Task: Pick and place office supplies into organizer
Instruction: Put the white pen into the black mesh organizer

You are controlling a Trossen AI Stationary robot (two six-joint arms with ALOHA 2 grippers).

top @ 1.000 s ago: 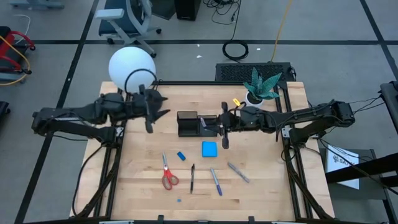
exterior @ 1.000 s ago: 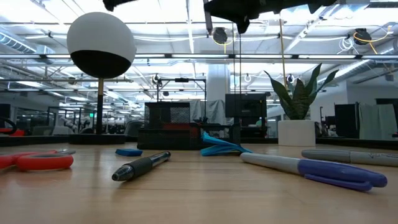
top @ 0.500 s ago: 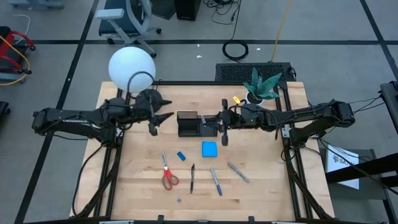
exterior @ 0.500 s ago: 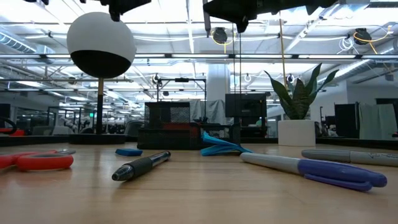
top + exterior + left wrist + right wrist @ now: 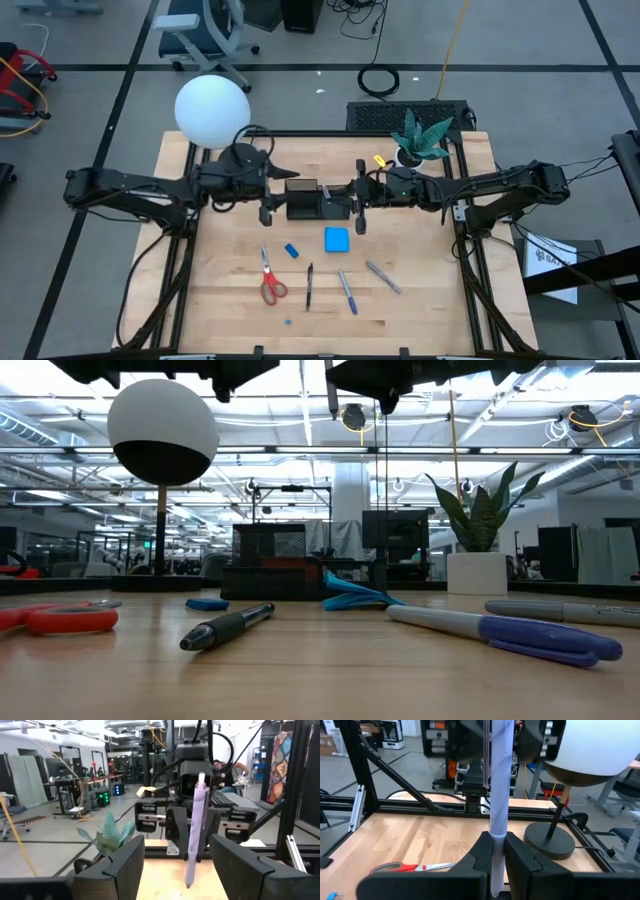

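My right gripper hovers by the right end of the black organizer, shut on a pale lilac pen. My left gripper is open and raised at the organizer's left end. It faces the pen, which shows between its fingers but farther off. On the table nearer the front lie the red-handled scissors, a blue note pad, a small blue eraser, a black pen, a blue pen and a grey pen. My right gripper pinches the pale pen between its two fingers, on the lower part of the barrel. The fingers reach in level from the table's right and lie across the pen. The pen stands upright, lifted clear of the table, most of its length above the fingers.
A lamp with a white globe and round black base stands at the far left. A potted plant stands at the far right. Bare wood lies along the table's near edge.
My left gripper has moved toward the table's right, from near the lamp to the organizer's left end. My right gripper and the pen have kept still.
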